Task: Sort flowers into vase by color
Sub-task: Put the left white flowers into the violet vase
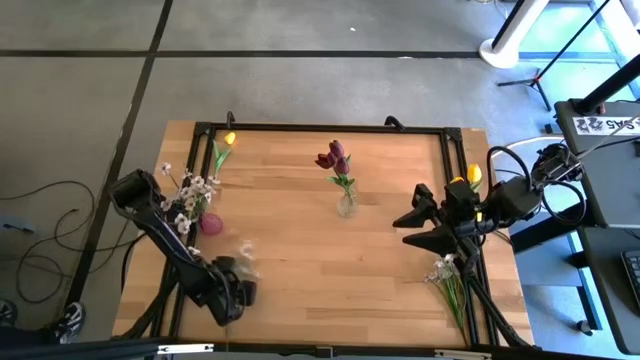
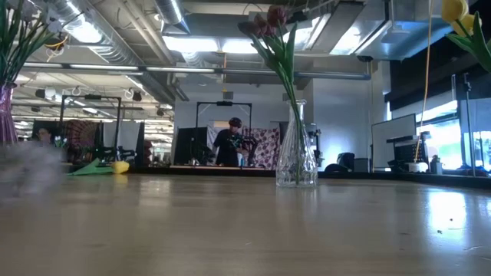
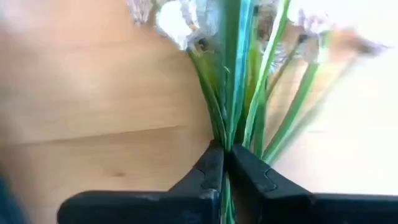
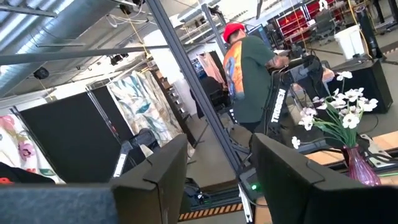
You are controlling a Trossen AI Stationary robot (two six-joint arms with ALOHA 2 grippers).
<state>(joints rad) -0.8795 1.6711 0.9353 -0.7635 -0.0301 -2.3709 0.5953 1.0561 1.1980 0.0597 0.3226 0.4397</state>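
Clearly the main risk sat w/ the left tool: it was pressed together on a bunch of thin green stems of a white-blossom sprig, pinched low down, blossoms fanning away from the fingers. Judging by that, a thin stem could've slid out of the pinch, or the splayed heads could've caught on the sprigs already standing in the purple vase at the desk's left side, maybe tipping it. The motion blur beside that arm suggested fast movement, which wouldn't help.

The right tool hung over the right part of the desk, fingers spread, nothing between them; a yellow tulip showed just by that arm, but how it was held I couldn't tell.

Other bits: maroon tulips in a clear glass vase mid-desk; a loose yellow tulip lying far-left; another white sprig lying near-right, by the frame bar. Nothing stood betw. the left tool and the purple vase. A person stood in the room beyond.
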